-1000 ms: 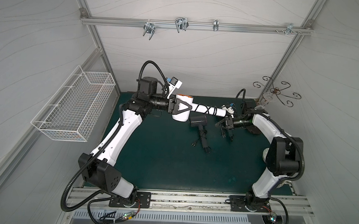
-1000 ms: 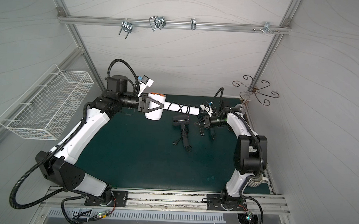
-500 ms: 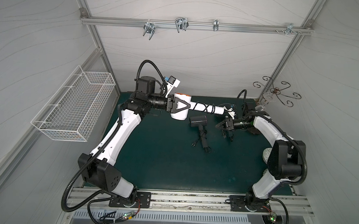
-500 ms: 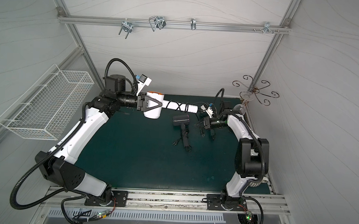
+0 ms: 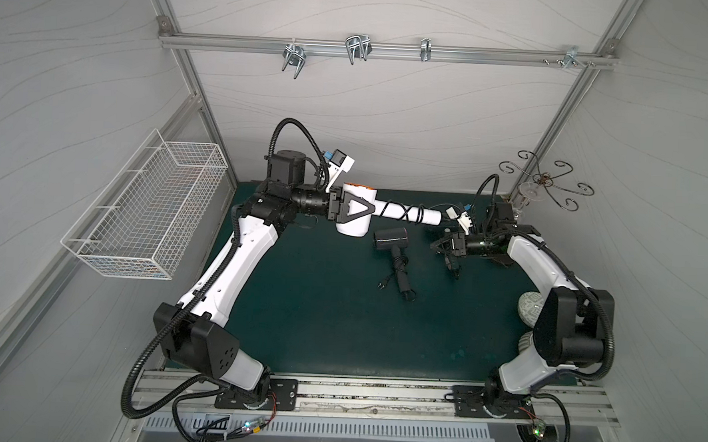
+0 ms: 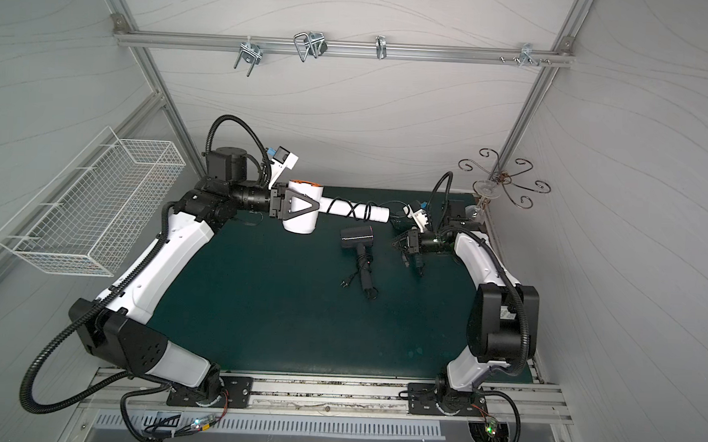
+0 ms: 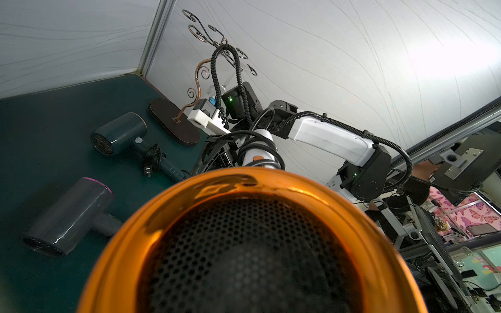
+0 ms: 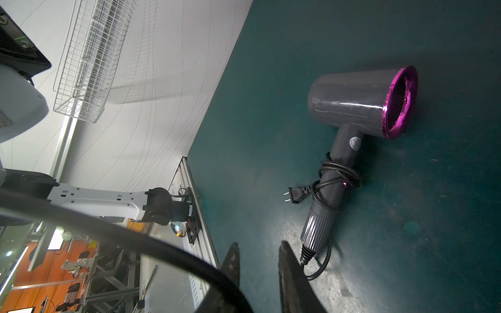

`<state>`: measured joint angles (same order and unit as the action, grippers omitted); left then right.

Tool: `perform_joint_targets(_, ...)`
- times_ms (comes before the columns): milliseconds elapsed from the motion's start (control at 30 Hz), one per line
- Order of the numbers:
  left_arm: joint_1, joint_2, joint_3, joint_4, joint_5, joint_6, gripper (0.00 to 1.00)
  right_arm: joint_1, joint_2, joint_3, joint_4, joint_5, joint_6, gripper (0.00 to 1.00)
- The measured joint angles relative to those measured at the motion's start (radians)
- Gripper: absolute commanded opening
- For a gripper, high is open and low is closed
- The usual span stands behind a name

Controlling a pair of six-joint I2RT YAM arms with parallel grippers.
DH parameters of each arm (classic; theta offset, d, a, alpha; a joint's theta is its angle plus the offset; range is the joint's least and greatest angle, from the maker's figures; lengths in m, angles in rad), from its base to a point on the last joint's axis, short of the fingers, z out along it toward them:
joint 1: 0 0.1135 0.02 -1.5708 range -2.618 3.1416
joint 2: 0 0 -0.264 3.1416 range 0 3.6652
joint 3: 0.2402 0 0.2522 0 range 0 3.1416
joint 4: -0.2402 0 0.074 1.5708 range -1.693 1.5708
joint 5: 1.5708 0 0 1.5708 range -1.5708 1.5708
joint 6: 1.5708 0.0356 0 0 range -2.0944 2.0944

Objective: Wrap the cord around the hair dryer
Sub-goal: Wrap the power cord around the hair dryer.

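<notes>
1. In both top views the left pincer (image 5: 355, 209) is clamped on the barrel of the white hair dryer (image 5: 352, 229). It holds the dryer clear of the bench (image 5: 318, 311), with the handle (image 5: 429, 216) pointing at the right arm.
2. The cord (image 5: 404, 212) crosses that handle in several turns, so we judge the winding mostly done. A thin stretch runs off the handle's end toward the right arm, and it looks left to tuck in. We cannot find the plug.
3. The right pincer (image 5: 440, 245) sits just past the handle's end, low over the bench. Its jaws are too small to read from up here. A grey hair dryer (image 5: 388, 239) lies between the arms.
4. In the left wrist view the dryer's orange rim (image 7: 189, 189) and mesh fill most of the picture. The cord (image 7: 260, 147) shows coiled on the handle beyond.
5. The left pincer itself is out of this picture, and the right pincer is only a dark tangle behind the handle. A teal hair dryer (image 7: 119, 135) rests on the bench, its own lead bundled.
6. In the right wrist view the right pincer (image 8: 257, 271) stands narrowly apart, with bare bench between its fingers (image 8: 287, 271), gripping nothing.
7. A blurred black line (image 8: 135, 238) cuts across. We cannot tell whether it is the cord or an arm hose. The white hair dryer shows in part at the left edge of this view.
</notes>
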<state>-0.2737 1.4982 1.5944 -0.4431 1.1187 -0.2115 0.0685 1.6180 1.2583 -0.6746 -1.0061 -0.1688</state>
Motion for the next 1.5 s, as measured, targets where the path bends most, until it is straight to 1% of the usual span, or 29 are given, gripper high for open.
perform_joint_targets(300, 0.002, 0.0, 0.0, 0.0, 0.0, -0.001, 0.0, 0.0, -0.001, -0.003, 0.016, 0.0, 0.006, 0.29)
perform_joint_targets(600, 0.01, 0.0, 0.0, 0.0, 0.0, -0.001, 0.0, -0.001, -0.034, -0.022, 0.023, 0.022, 0.027, 0.25)
perform_joint_targets(800, 0.015, 0.0, 0.0, 0.0, 0.0, -0.001, 0.0, -0.012, -0.066, -0.026, 0.024, 0.039, 0.032, 0.26)
perform_joint_targets(867, 0.017, 0.0, 0.0, 0.0, 0.0, -0.001, 0.0, -0.014, -0.08, -0.035, 0.024, 0.045, 0.032, 0.25)
perform_joint_targets(1133, 0.018, 0.0, 0.0, 0.0, -0.014, -0.001, 0.0, -0.014, -0.107, -0.045, 0.024, 0.084, 0.042, 0.07)
perform_joint_targets(1300, 0.019, 0.0, -0.025, 0.062, -0.047, -0.039, 0.0, 0.014, -0.169, -0.086, 0.039, 0.15, 0.057, 0.04)
perform_joint_targets(1400, 0.019, 0.0, -0.072, 0.154, -0.069, -0.098, 0.0, 0.06, -0.205, -0.113, 0.041, 0.196, 0.069, 0.04)
perform_joint_targets(1500, 0.019, 0.0, -0.108, 0.216, -0.1, -0.147, 0.0, 0.127, -0.217, -0.122, 0.039, 0.249, 0.073, 0.04)
